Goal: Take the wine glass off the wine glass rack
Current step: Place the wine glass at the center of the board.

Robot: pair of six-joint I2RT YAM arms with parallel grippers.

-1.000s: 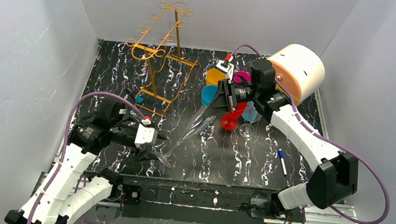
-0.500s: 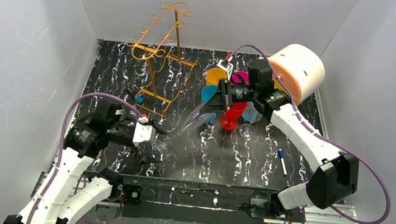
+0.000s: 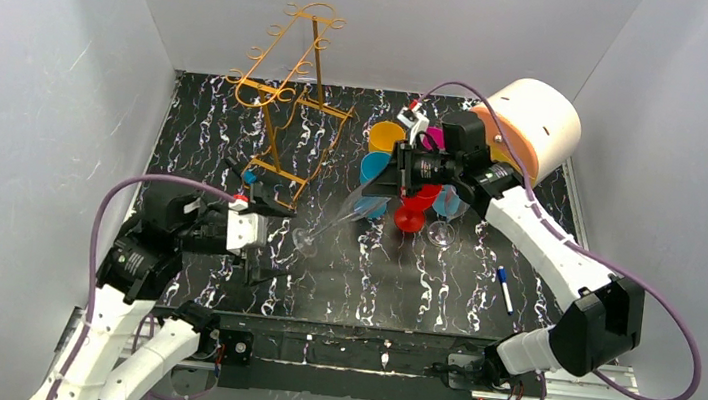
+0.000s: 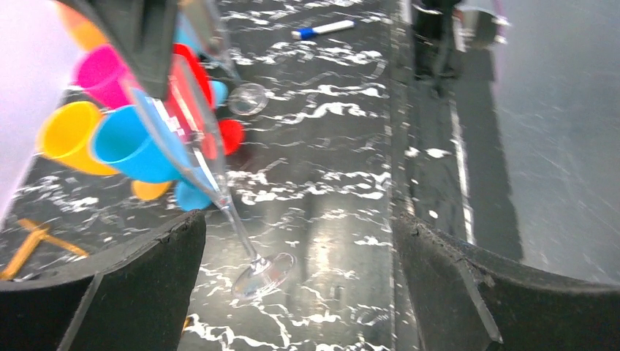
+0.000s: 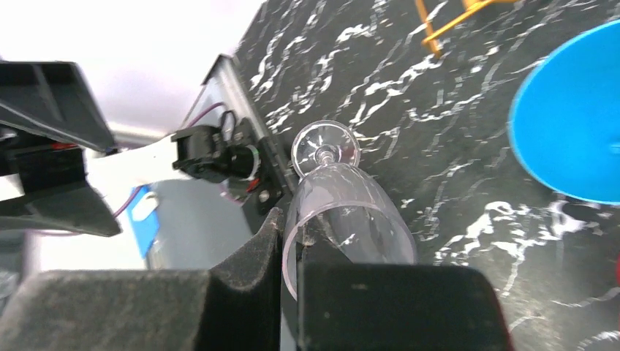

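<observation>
Since a second ago the left tool (image 3: pixel 265 240) has pulled back toward the near-left of the wine glass rack (image 3: pixel 284 96), and the foot of the wine glass (image 5: pixel 343 208) has swung up and closer to the rack's base. The glass is off the rack and hangs slanted in front of and right of it. The right tool (image 3: pixel 388 179) pinches the wall of the bowl at its rim, with the foot pointing down and left. The left tool's pads (image 4: pixel 110 292) stand spread wide and hold nothing; the foot shows ahead of the gap between them.

What remains is probably to set the glass down. That calls for tipping the stem upright before the foot meets the worktop (image 3: pixel 391 285), since a rim pinch gives little hold against twisting. I cannot tell whether the foot is touching.

Right of the rack the space is crowded: the coloured cups (image 3: pixel 380 153) and a second glass (image 3: pixel 443 220) stand just beside the right tool. A marker (image 3: pixel 504 289) lies farther right and nearer. Bare worktop in front of the rack looks the safer landing.
</observation>
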